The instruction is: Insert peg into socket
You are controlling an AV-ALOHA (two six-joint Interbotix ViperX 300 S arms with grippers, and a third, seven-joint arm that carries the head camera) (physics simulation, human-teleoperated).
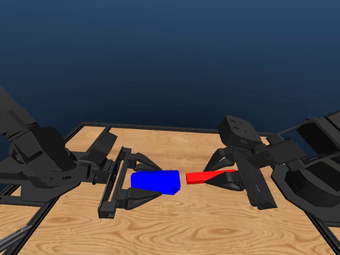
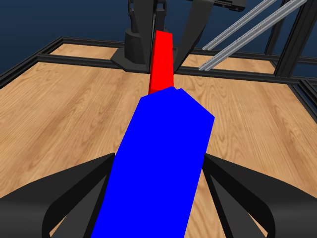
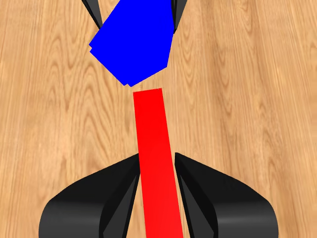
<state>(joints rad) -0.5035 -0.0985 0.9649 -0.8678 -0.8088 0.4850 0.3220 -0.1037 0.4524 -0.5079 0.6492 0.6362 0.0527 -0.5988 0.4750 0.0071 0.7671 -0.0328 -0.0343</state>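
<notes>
Held aloft over wooden table (image 1: 175,223): slim red rectangular peg (image 1: 204,177) clamped in right gripper (image 1: 229,178), boxy blue socket block (image 1: 155,181) clamped in left gripper (image 1: 139,183). Ends nearly touching. Judged rigid, light; best gripped at rear ends.

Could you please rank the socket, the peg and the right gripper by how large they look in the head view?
1. Right gripper, though its outline merges with the arm.
2. Socket.
3. Peg, partly hidden between the jaws.

The socket (image 2: 156,168) hides the near end of the peg (image 2: 162,62).
</notes>
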